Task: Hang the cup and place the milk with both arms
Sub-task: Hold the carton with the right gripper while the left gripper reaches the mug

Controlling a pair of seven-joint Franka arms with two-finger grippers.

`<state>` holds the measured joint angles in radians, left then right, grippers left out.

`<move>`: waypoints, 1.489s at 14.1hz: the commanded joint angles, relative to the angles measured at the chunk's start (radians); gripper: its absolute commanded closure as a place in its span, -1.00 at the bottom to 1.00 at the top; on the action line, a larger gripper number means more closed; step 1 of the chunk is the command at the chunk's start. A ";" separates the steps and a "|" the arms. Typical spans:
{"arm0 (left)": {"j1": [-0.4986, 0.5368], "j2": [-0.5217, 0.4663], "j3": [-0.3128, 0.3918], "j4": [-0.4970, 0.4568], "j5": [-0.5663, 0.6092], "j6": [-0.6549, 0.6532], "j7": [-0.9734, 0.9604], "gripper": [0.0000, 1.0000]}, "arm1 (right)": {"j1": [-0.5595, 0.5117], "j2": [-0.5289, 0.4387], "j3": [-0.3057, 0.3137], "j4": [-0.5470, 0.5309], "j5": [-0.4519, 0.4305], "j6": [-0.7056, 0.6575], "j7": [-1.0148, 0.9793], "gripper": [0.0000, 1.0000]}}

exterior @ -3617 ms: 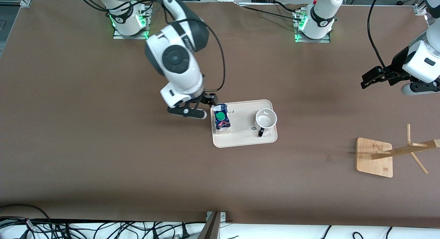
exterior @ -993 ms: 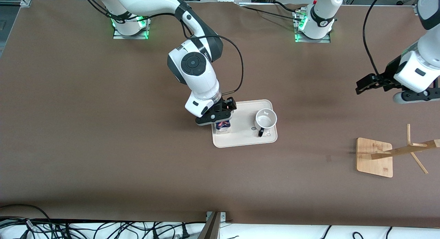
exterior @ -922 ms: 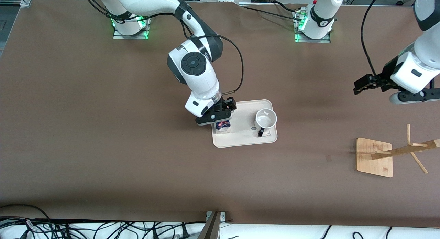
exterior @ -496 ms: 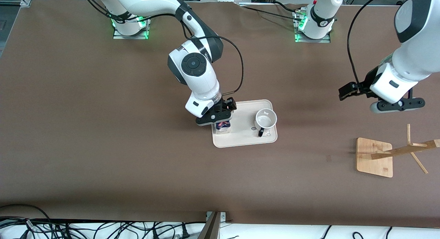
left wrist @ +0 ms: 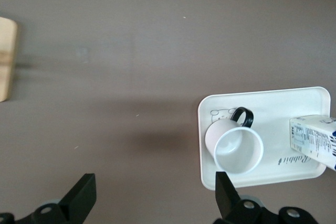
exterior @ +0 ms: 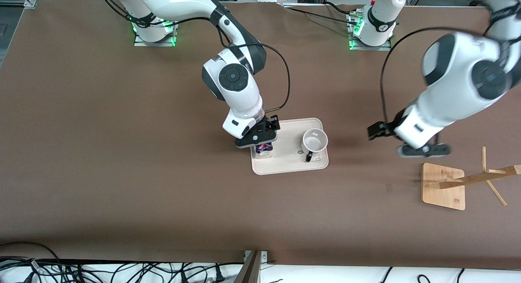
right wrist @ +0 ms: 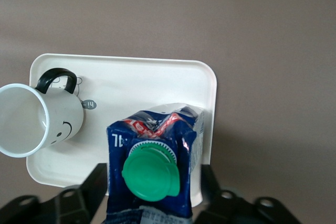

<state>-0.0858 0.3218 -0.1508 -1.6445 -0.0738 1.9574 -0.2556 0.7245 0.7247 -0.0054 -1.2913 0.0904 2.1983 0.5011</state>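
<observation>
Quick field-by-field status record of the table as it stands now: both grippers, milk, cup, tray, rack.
right gripper: over the tray, fingers on either side of the milk, closing but not gripping it yet
left gripper: open, empty, in the air over bare table between tray and rack
milk: upright on the tray, at its right-arm end
cup: upright on the tray, at its left-arm end, untouched
tray: cream, mid-table
rack: wooden, at the left arm's end, nothing hung on it
</observation>
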 commanded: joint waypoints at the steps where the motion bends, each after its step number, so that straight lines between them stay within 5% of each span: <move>1: -0.046 0.054 0.000 -0.050 -0.018 0.108 -0.002 -1.00 | -0.002 0.009 0.005 0.018 0.019 0.000 -0.013 0.36; 10: -0.170 0.187 0.000 -0.175 -0.014 0.362 0.009 -1.00 | 0.009 -0.001 0.008 0.033 0.019 -0.009 0.097 0.37; 11: -0.172 0.195 0.000 -0.175 -0.009 0.364 0.009 -0.76 | 0.015 -0.008 0.008 0.033 0.019 -0.011 0.123 0.37; 12: -0.173 0.200 0.000 -0.175 -0.006 0.364 0.012 -0.28 | 0.024 -0.027 0.008 0.033 0.019 -0.015 0.152 0.37; 13: -0.178 0.209 0.000 -0.175 -0.003 0.362 0.013 0.50 | 0.029 -0.042 0.007 0.033 0.017 -0.046 0.168 0.37; 14: -0.180 0.218 0.000 -0.175 -0.003 0.362 0.019 1.00 | 0.027 -0.057 0.005 0.038 0.017 -0.092 0.171 0.37; 21: -0.149 0.122 0.017 -0.164 -0.004 0.289 0.042 1.00 | 0.001 -0.183 -0.021 0.098 0.009 -0.308 0.165 0.37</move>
<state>-0.2616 0.5261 -0.1424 -1.8022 -0.0790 2.3098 -0.2404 0.7398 0.5800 -0.0198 -1.1916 0.0990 1.9332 0.6604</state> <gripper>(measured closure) 0.934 0.683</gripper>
